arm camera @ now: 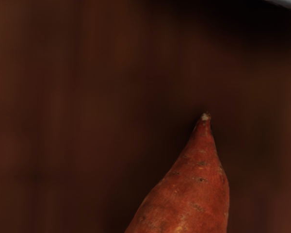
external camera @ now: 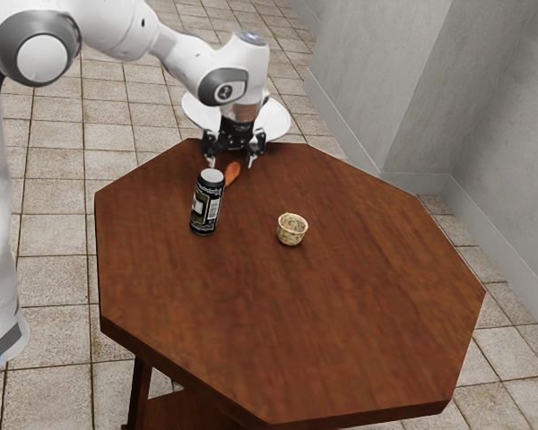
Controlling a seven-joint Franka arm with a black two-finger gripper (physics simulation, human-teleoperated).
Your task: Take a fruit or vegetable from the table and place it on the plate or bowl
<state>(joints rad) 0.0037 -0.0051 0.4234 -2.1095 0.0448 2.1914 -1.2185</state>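
Note:
An orange-brown sweet potato (external camera: 233, 172) lies on the dark wooden table (external camera: 341, 296) near its far edge. My gripper (external camera: 230, 162) hangs right over it, open, with one finger on each side and neither visibly touching it. In the wrist view the sweet potato (arm camera: 191, 194) shows close under my hand, its pointed tip aimed away over the table top. A white plate (external camera: 276, 115) sits just behind the gripper at the table's far edge, partly hidden by my hand. A small patterned bowl (external camera: 292, 228) stands near the table's middle.
A black can (external camera: 207, 202) with a label stands upright just in front of the sweet potato, toward the exterior view's left. Grey walls rise at the exterior view's right. Tiled floor surrounds the octagonal table.

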